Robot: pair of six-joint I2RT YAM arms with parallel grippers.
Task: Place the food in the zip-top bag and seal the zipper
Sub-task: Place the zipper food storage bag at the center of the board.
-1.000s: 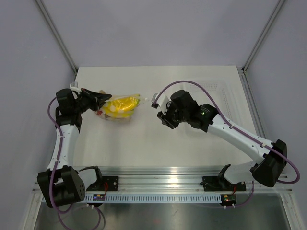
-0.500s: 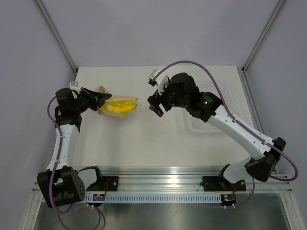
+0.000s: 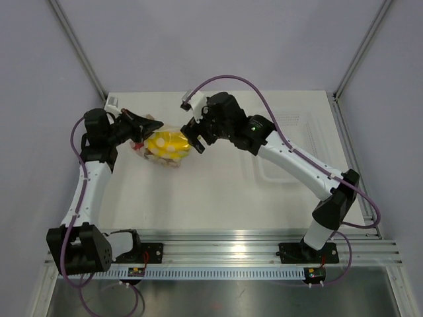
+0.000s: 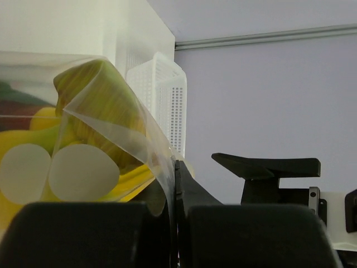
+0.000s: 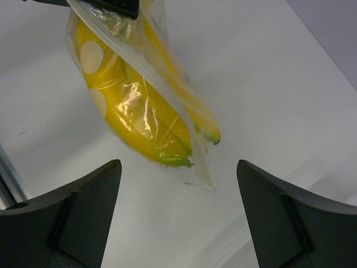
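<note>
Left jaws pinch bag (image 3: pixel 165 146); right spread.

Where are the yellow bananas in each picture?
Top external: the bananas are left of centre, a bit above the middle.
Left wrist: at the left edge, behind clear plastic.
Right wrist: upper left of centre, hanging down.
Shared landmark: the zip-top bag with pale dots around them.

No legible text, brand, number or sign in any view; small coloured tags (image 3: pixel 137 270) on the rail (image 3: pixel 225 254) in front of the arm bases, too small to read; zip-top bag (image 3: pixel 165 144) printed with pale round dots only, no lettering made out on it.
</note>
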